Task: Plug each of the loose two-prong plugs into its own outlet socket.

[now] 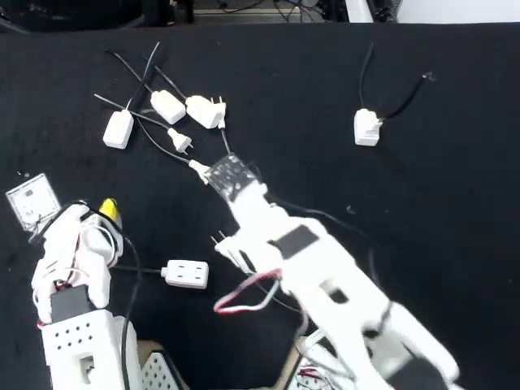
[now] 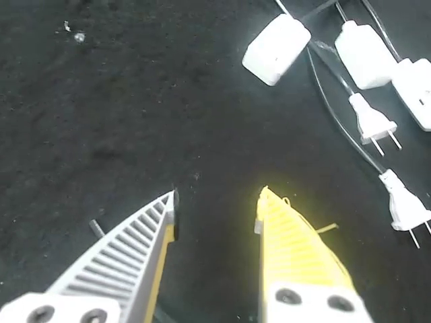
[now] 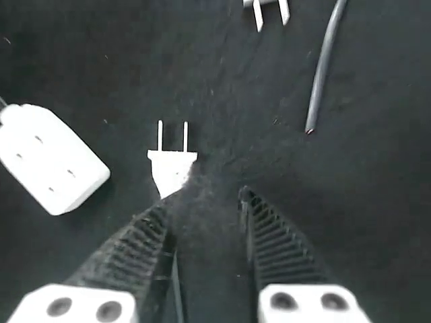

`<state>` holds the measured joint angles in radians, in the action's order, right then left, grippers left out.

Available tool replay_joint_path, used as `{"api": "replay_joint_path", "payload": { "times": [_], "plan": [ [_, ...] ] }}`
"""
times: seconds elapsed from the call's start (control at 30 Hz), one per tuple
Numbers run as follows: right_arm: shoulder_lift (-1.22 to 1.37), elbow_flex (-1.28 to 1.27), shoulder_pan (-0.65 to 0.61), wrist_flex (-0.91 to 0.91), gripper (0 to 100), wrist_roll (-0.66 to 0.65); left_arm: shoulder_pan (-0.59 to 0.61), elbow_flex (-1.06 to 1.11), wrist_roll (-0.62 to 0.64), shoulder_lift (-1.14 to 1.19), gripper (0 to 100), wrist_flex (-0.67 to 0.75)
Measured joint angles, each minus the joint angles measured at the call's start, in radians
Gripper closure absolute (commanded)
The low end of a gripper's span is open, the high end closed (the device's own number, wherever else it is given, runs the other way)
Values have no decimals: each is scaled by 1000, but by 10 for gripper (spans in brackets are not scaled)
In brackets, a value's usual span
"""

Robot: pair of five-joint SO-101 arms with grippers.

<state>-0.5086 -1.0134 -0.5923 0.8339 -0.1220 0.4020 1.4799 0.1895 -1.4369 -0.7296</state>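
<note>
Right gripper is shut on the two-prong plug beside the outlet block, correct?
No. The right gripper is open and empty; the two-prong plug lies beside the outlet block, just ahead of one fingertip, as the right wrist view shows.

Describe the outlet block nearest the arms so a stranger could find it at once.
On the black table, look between the left arm and the right arm. The white outlet block lies there, slot pairs facing up; every other white block lies much farther back.
</note>
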Motion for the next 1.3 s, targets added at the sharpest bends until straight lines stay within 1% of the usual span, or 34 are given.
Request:
{"api": "replay_joint_path", "payload": {
  "times": [0.13, 0.23, 0.6, 0.77, 0.83, 0.9, 0.93, 1.07, 1.2, 1.3],
  "plan": [
    [180, 68, -72, 0, 892, 0, 9, 0, 5, 0, 798, 0],
    [244, 94, -110, 0, 892, -2, 14, 0, 6, 0, 798, 0],
    [338, 120, -118, -31, 892, -2, 11, 0, 8, 0, 798, 0],
    [379, 126, -118, -71, 893, -68, 11, 0, 8, 0, 798, 0],
    [379, 127, -118, -75, 915, -78, 11, 0, 8, 0, 798, 0],
    [379, 127, -118, -75, 995, -84, 11, 0, 8, 0, 798, 0],
    [379, 127, -117, -75, 979, -84, 11, 0, 8, 0, 798, 0],
    [341, 127, -118, -78, 988, -86, 11, 0, 8, 0, 798, 0],
    [226, 118, -37, -78, 988, -84, 11, 0, 8, 0, 798, 0],
    [103, 64, -17, -81, 988, -84, -14, 0, 8, 0, 797, 0]
  ]
}}
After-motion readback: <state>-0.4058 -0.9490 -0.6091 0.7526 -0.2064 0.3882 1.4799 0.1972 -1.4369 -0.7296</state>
